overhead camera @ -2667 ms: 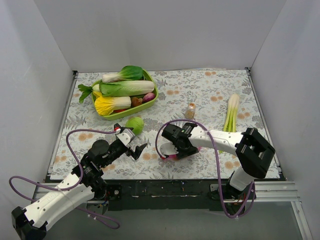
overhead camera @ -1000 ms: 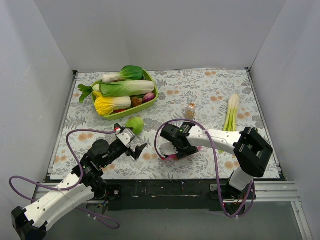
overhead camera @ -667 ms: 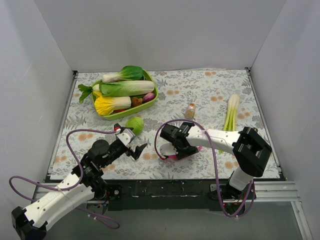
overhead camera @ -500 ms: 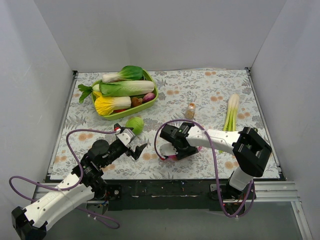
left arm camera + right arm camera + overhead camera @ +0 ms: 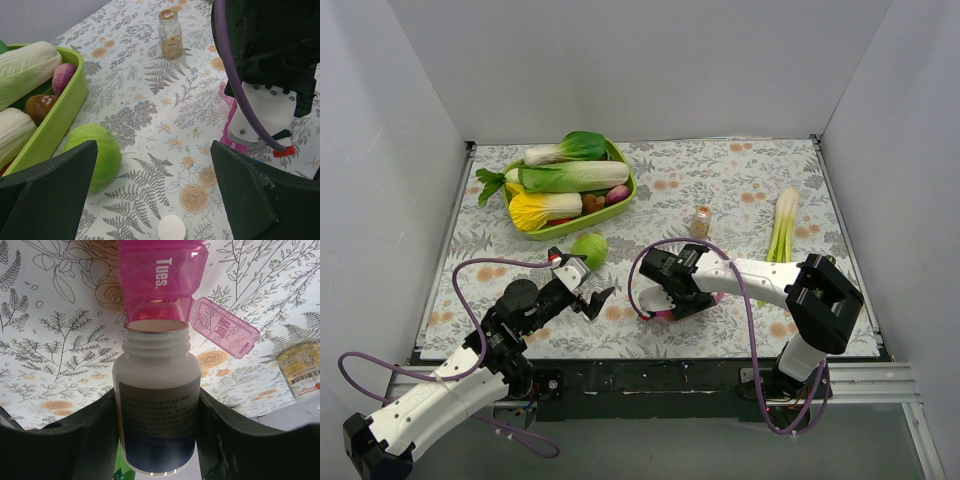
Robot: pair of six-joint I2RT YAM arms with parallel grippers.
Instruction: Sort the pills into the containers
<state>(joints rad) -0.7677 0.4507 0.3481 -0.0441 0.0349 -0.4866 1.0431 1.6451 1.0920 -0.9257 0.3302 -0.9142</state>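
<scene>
Currently the right gripper (image 5: 156, 407) is clamping a white bottle (image 5: 156, 365) by its body, one finger pressing on each side, and is pointing the uncapped mouth at the pink pill box (image 5: 161, 270). The pill box is lying on the flowered table (image 5: 740, 190) near the front edge, right under that gripper. The compartment marked "Tues." is closed. The one nearer the bottle has its lid (image 5: 225, 327) swung open to the side. The wrist view is showing the bottle's rim lined up with that open compartment, though whether the two are touching cannot be told, and no pill is showing.

The step in hand looks like pouring. It is probably best done by tilting the bottle a little at a time, so that pills are dropping singly rather than spilling over the low walls. The mouth should be staying centred over the open square and clear of the hinged lid, since the box is light and unheld and could be sliding at a nudge.

Meanwhile the left gripper (image 5: 597, 298) is hovering to the left with its fingers spread wide, gripping nothing, above a white disc (image 5: 171, 228) that may be the cap. It could be steadying the box. A small jar (image 5: 170, 32) is standing farther back.
</scene>
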